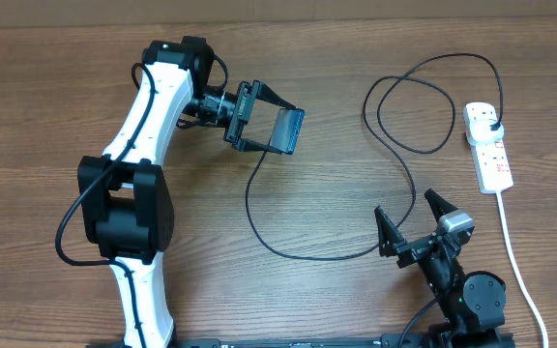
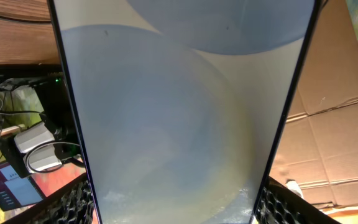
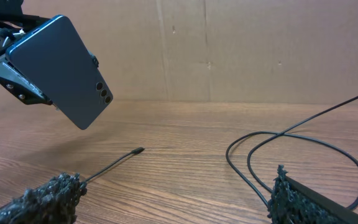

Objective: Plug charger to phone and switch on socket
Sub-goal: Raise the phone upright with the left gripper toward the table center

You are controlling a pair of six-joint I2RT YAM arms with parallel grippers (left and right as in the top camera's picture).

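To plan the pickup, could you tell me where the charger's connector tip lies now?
In the right wrist view, the connector tip lies on the table, just below the phone held by the left gripper.

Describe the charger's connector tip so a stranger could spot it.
From the white socket at far right, follow the black charger leftward. Its connector tip lies on the table beneath the phone held by the left gripper: the cable's only loose end.

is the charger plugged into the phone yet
Not plugged in. The charger's connector tip lies loose on the table, while the phone is held in the air by the left claw.
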